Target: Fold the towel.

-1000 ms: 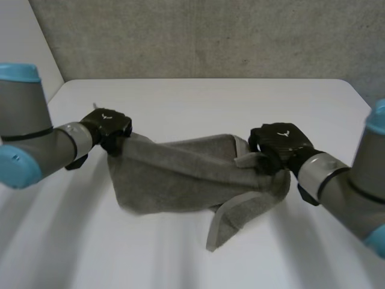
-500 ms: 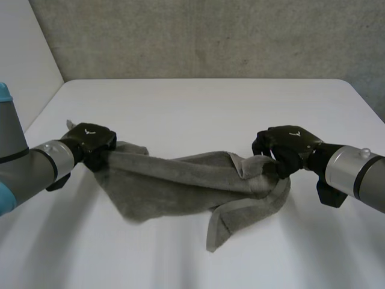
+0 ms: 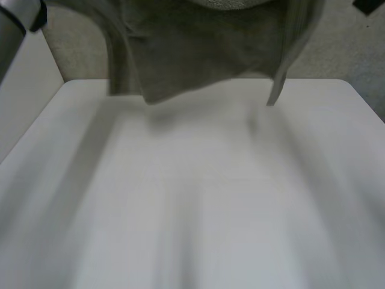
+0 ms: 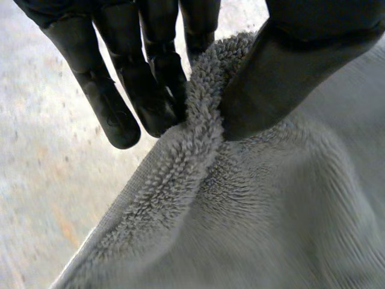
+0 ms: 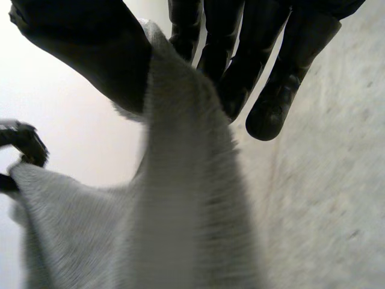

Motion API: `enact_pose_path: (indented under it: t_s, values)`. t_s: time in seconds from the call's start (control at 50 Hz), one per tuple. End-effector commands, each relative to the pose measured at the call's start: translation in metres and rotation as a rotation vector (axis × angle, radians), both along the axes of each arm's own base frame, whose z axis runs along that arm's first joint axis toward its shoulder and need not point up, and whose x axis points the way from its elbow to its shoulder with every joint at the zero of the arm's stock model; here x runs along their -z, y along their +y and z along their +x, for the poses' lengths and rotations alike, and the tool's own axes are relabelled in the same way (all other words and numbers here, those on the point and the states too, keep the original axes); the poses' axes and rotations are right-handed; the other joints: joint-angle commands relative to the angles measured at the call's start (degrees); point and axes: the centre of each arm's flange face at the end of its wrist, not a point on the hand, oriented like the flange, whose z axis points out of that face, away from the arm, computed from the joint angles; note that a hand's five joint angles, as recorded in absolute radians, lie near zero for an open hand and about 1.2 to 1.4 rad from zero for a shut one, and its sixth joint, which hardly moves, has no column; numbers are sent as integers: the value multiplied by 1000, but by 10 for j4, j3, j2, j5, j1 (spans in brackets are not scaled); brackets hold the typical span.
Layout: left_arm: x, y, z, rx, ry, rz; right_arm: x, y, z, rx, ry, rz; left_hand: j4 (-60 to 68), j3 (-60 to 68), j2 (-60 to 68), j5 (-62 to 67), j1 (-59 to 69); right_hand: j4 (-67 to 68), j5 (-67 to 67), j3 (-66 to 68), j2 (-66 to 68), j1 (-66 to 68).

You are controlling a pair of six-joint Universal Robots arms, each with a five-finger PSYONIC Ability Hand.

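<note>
Towel (image 3: 204, 48), grey and fluffy, hangs in the air over the far part of the white table (image 3: 192, 198), stretched between the two hands with its lower edge loose and uneven. In the head view the grey wrist of the left arm (image 3: 15, 15) comes in at the upper left corner, and the cloth drops from there across the speckled wall (image 3: 337, 54) behind. One corner sags low left of the middle, and a narrow strip hangs down at the right.

In the left wrist view, the left hand (image 4: 120, 90) is clamped on the towel's thick hemmed edge. Its nearly straight fingers (image 4: 156, 96) press one side of the hem and the thumb (image 4: 283, 78) presses the other, so the pile bunches up between them.

In the right wrist view, the right hand (image 5: 258, 66) pinches the cloth in the same way. Its thumb (image 5: 90, 54) lies on one face and its fingers (image 5: 271, 114) on the other. The towel falls away from this pinch in a long fold below the palm.
</note>
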Motion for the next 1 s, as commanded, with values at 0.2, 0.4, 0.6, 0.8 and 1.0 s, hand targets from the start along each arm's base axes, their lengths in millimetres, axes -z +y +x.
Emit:
enact_pose_path:
  t_s: [0.2,0.4,0.6,0.8,1.0]
  values:
    - [254,51,15,6,-488,413,189,7,5,-226,312,397,-5,13,11,28,32,40,34,43,59,41]
    - [282,71,17,14,-643,417,233,22,-6,-166,512,502,-56,-37,-39,-22,-19,40,34,43,59,41]
    - [254,74,21,1,-579,406,235,32,-21,-55,641,594,-123,-105,-107,-89,-86,40,34,43,59,41]
    - [247,80,17,12,-541,411,245,31,-39,154,760,628,-431,-412,-415,-397,-394,40,34,43,59,41]
    - [246,78,15,19,-517,417,241,48,-48,206,757,606,-481,-463,-465,-448,-444,-112,-118,-109,-93,-111]
